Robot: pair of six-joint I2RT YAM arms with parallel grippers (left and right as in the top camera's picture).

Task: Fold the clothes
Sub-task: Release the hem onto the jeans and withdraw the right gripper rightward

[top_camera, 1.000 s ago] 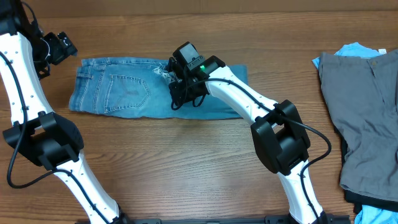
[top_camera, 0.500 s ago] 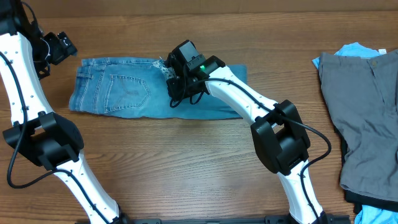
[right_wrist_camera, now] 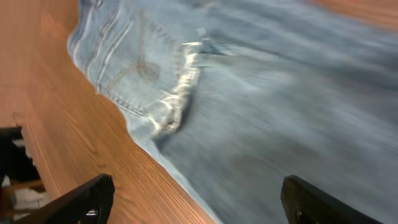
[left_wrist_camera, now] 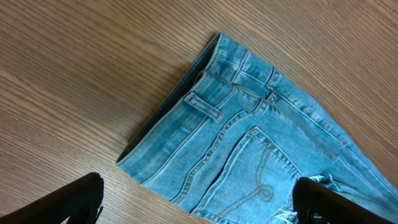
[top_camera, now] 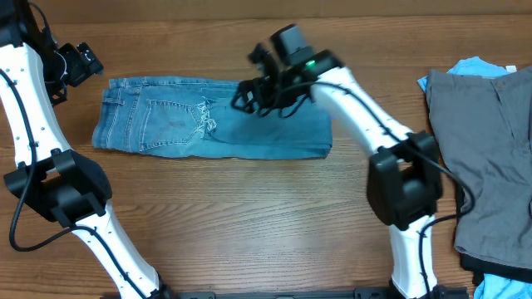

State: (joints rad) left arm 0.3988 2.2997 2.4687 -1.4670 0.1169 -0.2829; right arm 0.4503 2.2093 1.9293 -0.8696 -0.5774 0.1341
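Wooden table [top_camera: 249, 216]; jeans [top_camera: 166, 124] lie under right jaws, seemingly released; left jaws released.

Wooden table [top_camera: 249, 216] — brown, visible grain

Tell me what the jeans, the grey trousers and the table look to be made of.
Jeans: faded light-blue denim, matte, going by the pale double stitching, belt loop, back pocket and frayed white hem threads.
Grey trousers: thin, smooth woven cloth, perhaps cotton or a blend. It shows soft creases and no sheen.
Table: wood or wood-look laminate with brown grain lines. Which one cannot be told.
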